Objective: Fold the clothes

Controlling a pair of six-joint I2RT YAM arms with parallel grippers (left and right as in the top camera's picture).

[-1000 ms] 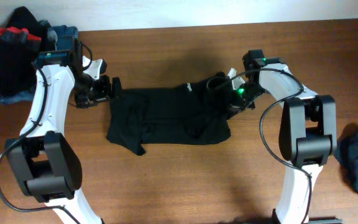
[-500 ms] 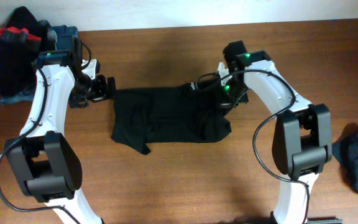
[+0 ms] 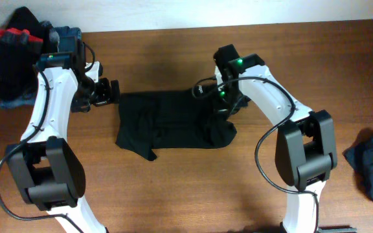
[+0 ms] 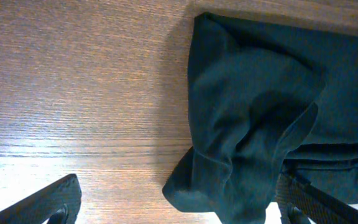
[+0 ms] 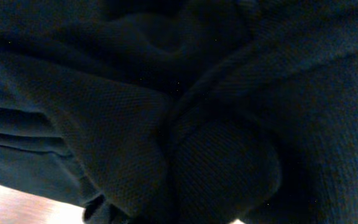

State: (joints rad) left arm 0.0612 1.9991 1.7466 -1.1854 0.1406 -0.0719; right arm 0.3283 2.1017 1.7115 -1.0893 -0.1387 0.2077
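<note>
Leftward-shifted right jaws clenched on black top (image 3: 160, 120); left jaws released; white label (image 3: 199, 90) illegible

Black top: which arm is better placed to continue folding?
Right. The right gripper is shut on the black top at its bunched right edge; the left gripper hangs open beside its left edge.

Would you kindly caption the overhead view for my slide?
Right gripper pinches the limp black fabric top; open left gripper hovers beside it.
</note>
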